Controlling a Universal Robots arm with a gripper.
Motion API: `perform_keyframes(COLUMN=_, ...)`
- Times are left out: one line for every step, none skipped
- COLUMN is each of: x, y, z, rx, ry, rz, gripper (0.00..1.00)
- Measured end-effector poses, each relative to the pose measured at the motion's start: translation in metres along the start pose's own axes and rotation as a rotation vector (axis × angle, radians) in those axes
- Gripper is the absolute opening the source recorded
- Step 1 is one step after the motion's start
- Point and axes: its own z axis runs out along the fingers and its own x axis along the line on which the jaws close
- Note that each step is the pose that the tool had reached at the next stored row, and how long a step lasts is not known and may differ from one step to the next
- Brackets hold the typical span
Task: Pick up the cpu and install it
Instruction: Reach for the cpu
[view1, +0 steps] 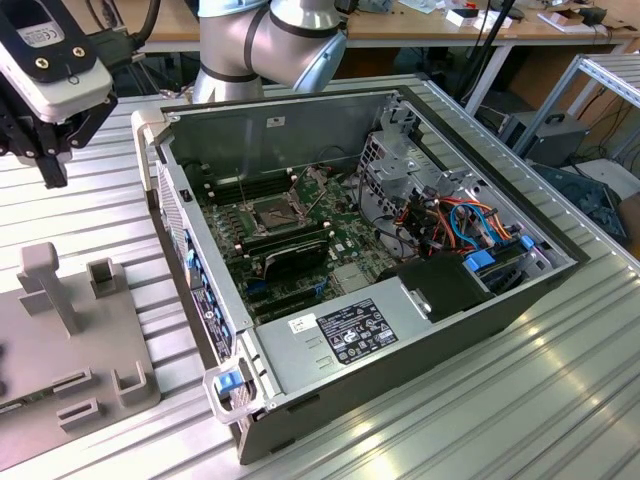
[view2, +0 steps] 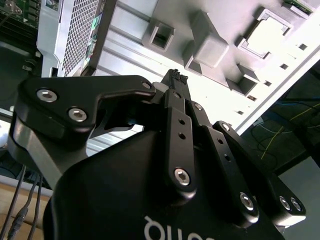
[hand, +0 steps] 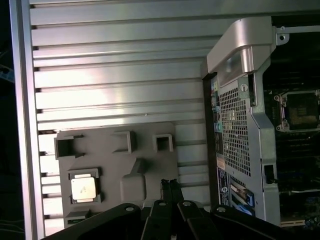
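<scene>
The cpu (hand: 83, 189), a small silver-grey square chip, lies flat in a nest on the grey fixture plate (hand: 115, 165) beside the open computer case. In the second wrist view, the cpu (view2: 263, 41) is a pale square in that nest. My gripper (hand: 169, 184) hangs above the plate, to one side of the chip and apart from it. Its black fingers are shut together with nothing between them. In the exterior view the gripper (view1: 50, 178) is high at the exterior view's left. The dark square socket (view1: 275, 212) on the motherboard stands open inside the case.
The open computer case (view1: 400, 330) lies on a ribbed metal table (view1: 500, 420). Inside are cables, a drive cage and a silver-grey power supply (view1: 440, 285). The fixture plate (view1: 70, 340) carries an upright post (view1: 45, 280) and several small slots.
</scene>
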Motion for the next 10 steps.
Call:
perform_keyframes(x=0.0003, y=0.0, z=0.0, rx=0.0, ry=0.0, rz=0.0, gripper=0.11)
perform_keyframes(x=0.0008, y=-0.0001, z=0.0, rx=0.0, ry=-0.0001, rz=0.0, gripper=0.11)
perform_keyframes(x=0.0014, y=-0.0001, z=0.0, rx=0.0, ry=-0.0001, rz=0.0, gripper=0.11)
perform_keyframes(x=0.0019, y=-0.0002, z=0.0, rx=0.0, ry=-0.0001, rz=0.0, gripper=0.11)
perform_keyframes(x=0.0025, y=-0.0002, z=-0.0001, rx=0.0, ry=0.0, rz=0.0, gripper=0.11)
perform_keyframes(x=0.0028, y=-0.0003, z=0.0, rx=-0.0001, ry=0.0, rz=0.0, gripper=0.11)
perform_keyframes(x=0.0031, y=-0.0003, z=-0.0001, rx=0.0, ry=0.0, rz=0.0, gripper=0.11)
perform_keyframes(x=0.0034, y=-0.0003, z=-0.0001, rx=0.0, ry=0.0, rz=0.0, gripper=0.11)
perform_keyframes(x=0.0036, y=-0.0003, z=-0.0001, rx=-0.0001, ry=-0.0001, rz=0.0, gripper=0.11)
perform_keyframes(x=0.0042, y=-0.0004, z=-0.0001, rx=0.0, ry=-0.0001, rz=0.0, gripper=0.11)
